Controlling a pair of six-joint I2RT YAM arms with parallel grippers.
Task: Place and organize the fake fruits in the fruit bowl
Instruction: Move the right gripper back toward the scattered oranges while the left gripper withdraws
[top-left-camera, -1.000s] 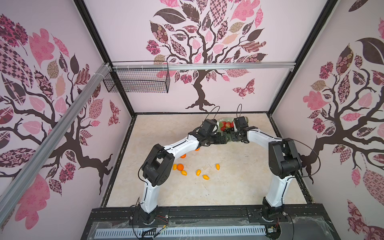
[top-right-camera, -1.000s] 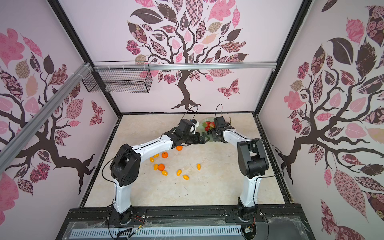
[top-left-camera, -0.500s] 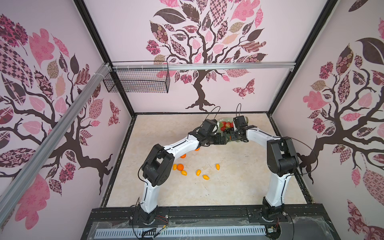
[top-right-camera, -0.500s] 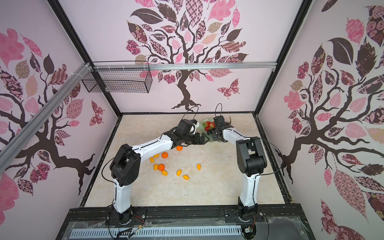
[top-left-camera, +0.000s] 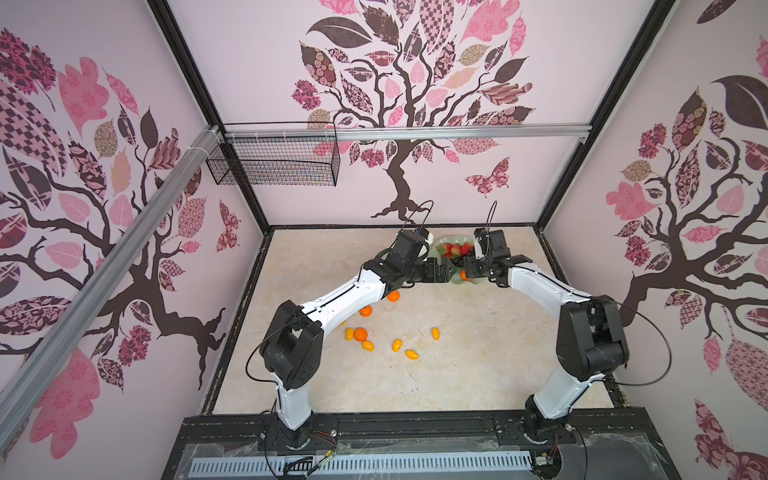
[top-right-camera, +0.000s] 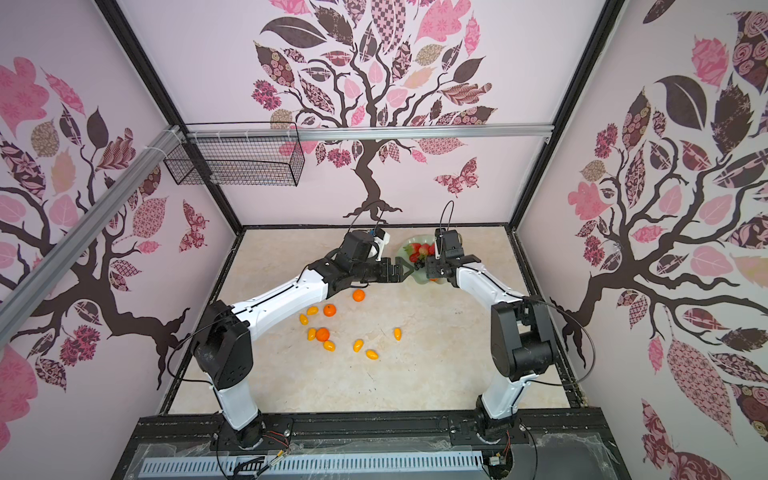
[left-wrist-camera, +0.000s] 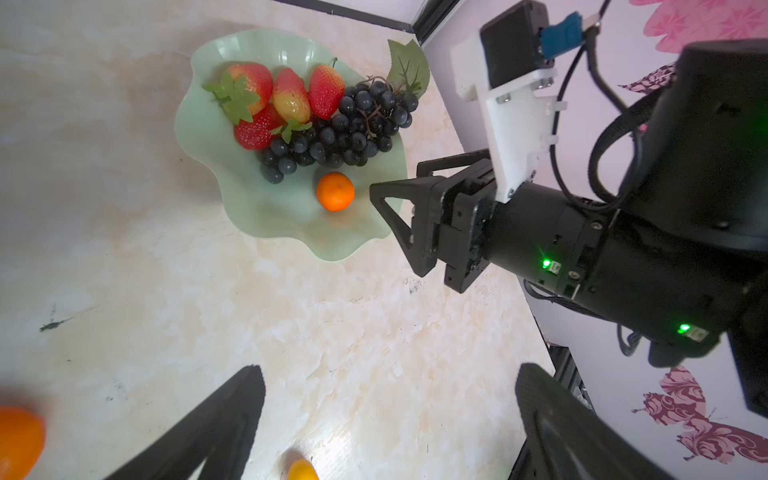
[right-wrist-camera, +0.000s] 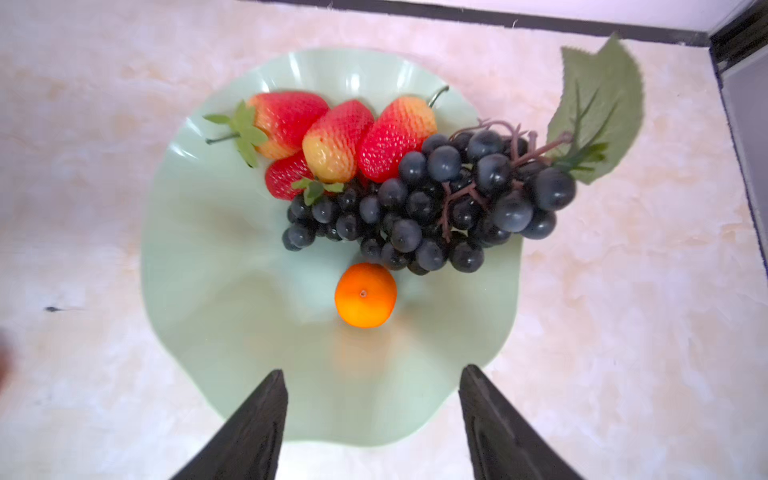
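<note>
Bowl (right-wrist-camera: 199, 316) loaded: four strawberries (right-wrist-camera: 336, 141), grapes (right-wrist-camera: 419, 208), one tangerine (right-wrist-camera: 365, 295). Three tangerines (top-right-camera: 329, 310) and seven kumquats (top-right-camera: 358, 344) left loose on table (top-right-camera: 415, 374). Right gripper (right-wrist-camera: 373, 370) held spread, empty, over bowl. Left gripper (left-wrist-camera: 390, 368) spread, empty, beside bowl. Judged under half done.

From my station, the fruit bowl (right-wrist-camera: 199, 291) read as glossy pale-green plastic, catching highlights along its ruffled rim. The strawberries (right-wrist-camera: 332, 141) were shiny and dimpled, and the tangerine (right-wrist-camera: 365, 295) was smooth with a soft sheen. The grape bunch (right-wrist-camera: 436, 208) looked smooth with a duller, dusty sheen, its leaf (right-wrist-camera: 598, 104) like veined matt cloth. I saw the fingers (right-wrist-camera: 257, 436) as matt black, finely textured plastic. The bench (right-wrist-camera: 623, 332) was a matt, marbled beige surface, and the wire basket (top-left-camera: 274, 162) was thin black metal.
</note>
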